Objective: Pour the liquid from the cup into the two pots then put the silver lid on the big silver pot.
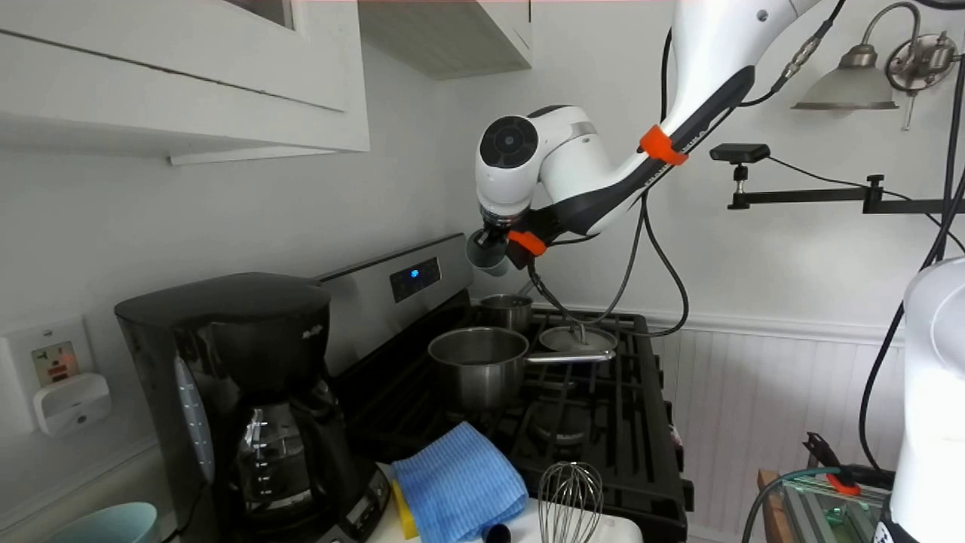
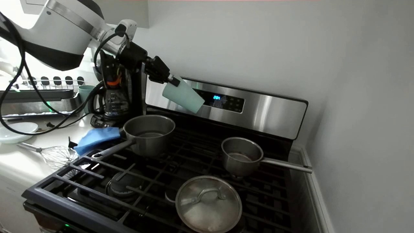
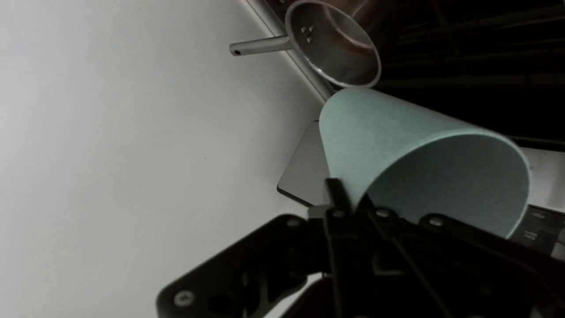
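The pale mint cup hangs tilted in the air near the stove's back panel; it also shows in an exterior view and in the wrist view. My gripper is shut on the cup's wall at the rim, one finger inside. Its mouth is at the higher end; no liquid shows in the visible inside. The big silver pot stands at the back burner by the counter. The small pot stands at the far back burner. The silver lid lies on the front grates.
The stove's back panel rises behind the cup. The coffee maker, blue cloth and whisk are on the counter beside the stove. The pot handles stick outward. A side wall borders the stove.
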Controlling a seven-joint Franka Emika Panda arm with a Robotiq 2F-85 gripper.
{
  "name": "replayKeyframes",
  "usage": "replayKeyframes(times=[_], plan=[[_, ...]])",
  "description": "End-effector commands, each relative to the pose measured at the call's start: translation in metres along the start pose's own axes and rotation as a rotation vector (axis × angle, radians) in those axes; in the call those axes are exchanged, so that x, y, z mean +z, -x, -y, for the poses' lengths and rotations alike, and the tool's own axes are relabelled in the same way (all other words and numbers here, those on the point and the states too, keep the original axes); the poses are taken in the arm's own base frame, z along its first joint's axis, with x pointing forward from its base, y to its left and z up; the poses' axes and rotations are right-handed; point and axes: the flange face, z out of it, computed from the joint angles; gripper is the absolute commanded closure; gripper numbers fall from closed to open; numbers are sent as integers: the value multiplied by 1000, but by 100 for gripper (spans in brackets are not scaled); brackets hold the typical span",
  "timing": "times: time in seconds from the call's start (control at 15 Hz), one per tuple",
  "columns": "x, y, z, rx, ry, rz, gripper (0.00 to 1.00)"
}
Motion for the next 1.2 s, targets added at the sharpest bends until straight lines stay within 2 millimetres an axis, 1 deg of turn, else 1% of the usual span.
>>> replayKeyframes(times=[0.0, 0.33, 0.47, 0.73, 1.0, 1.13], plan=[[29, -12, 0, 67, 109, 32, 99], [89, -30, -16, 209, 264, 101, 99], [112, -35, -16, 254, 288, 121, 99], [155, -45, -15, 286, 307, 126, 99], [189, -52, -16, 290, 349, 112, 99], [205, -51, -17, 296, 362, 117, 99]])
